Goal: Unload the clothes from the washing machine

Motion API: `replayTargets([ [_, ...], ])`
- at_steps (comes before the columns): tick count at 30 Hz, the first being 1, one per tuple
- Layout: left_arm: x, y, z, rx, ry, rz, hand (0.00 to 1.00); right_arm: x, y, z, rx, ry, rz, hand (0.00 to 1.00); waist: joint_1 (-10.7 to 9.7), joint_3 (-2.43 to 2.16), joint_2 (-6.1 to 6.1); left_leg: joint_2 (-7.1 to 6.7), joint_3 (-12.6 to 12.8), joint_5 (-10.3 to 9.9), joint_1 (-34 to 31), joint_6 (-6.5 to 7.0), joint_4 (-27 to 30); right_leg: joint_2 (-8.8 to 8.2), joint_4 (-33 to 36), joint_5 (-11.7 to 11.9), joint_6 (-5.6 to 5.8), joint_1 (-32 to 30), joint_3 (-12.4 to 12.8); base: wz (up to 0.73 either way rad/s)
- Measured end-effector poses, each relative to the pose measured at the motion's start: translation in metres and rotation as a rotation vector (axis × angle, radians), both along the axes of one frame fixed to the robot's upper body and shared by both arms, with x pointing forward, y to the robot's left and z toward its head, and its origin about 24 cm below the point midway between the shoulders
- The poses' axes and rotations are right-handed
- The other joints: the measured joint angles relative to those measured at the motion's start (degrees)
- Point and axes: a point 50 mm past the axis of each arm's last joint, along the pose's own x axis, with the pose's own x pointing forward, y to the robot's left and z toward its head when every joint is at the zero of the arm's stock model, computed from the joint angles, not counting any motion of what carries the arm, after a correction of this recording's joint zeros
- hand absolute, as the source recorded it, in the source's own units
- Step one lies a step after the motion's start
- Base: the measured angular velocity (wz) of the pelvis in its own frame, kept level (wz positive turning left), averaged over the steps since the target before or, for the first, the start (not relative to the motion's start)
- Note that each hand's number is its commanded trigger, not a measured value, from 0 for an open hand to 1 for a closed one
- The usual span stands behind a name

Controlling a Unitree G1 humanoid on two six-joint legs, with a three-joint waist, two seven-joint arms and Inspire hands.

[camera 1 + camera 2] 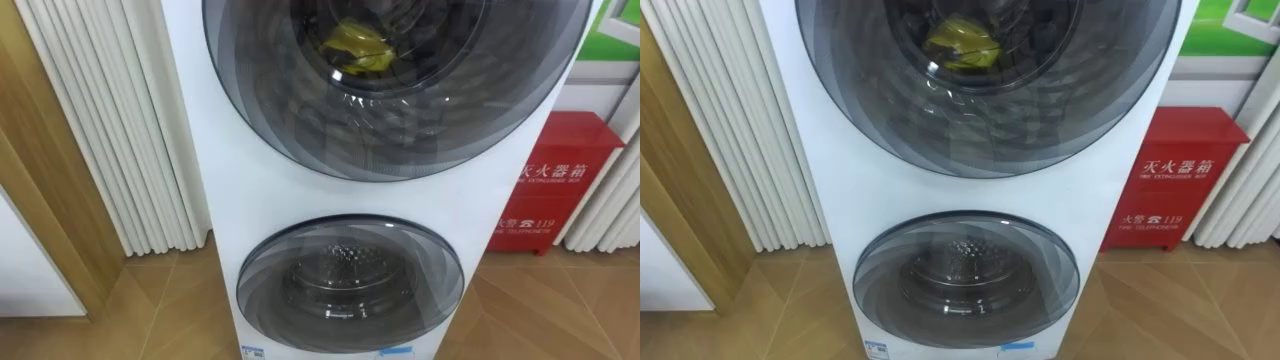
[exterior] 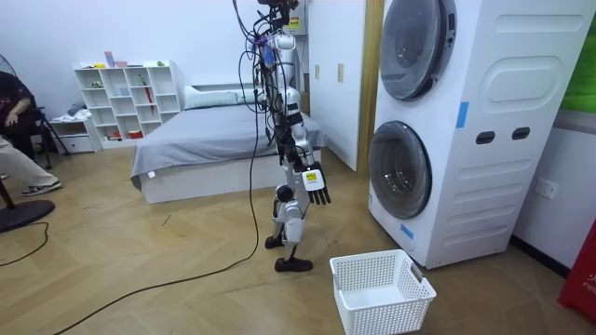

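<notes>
In the left eye view, yellow clothes (image 1: 358, 48) lie inside the upper drum of the washing machine (image 1: 195, 150), behind its closed round door. In the right eye view, a red cabinet (image 1: 1175, 180) stands at the right. In the room view, the robot stands facing the machine with its right hand (image 2: 317, 182) hanging loosely wide and empty. A white basket (image 2: 391, 312) sits on the floor nearby.

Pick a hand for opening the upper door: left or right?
Right, tentatively. The right hand hangs open, forward of the body toward the washing machine; the upper door is shut, yellow cloth behind it.
</notes>
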Motion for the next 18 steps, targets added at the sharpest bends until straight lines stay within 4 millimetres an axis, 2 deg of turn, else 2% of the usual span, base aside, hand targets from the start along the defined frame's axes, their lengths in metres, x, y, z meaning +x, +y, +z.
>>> replayTargets([
  [11,-0.0008,0.0004,0.0001,0.005,0.006,-0.019,0.00,0.0033,0.0002,0.0005,-0.008,-0.012,0.041,0.00,0.00,0.01,0.00,0.00,-0.16,0.00,-0.02,0.00,0.00,-0.03,0.00,0.00,0.00,0.08,-0.01,0.00],
  [18,-0.0014,0.0001,0.0000,-0.004,0.004,-0.015,0.00,0.0008,-0.0001,0.0003,-0.012,-0.007,0.003,0.00,0.16,0.03,0.06,0.01,-0.07,0.00,0.23,0.01,0.00,0.01,0.01,0.00,0.00,0.03,0.25,0.00],
])
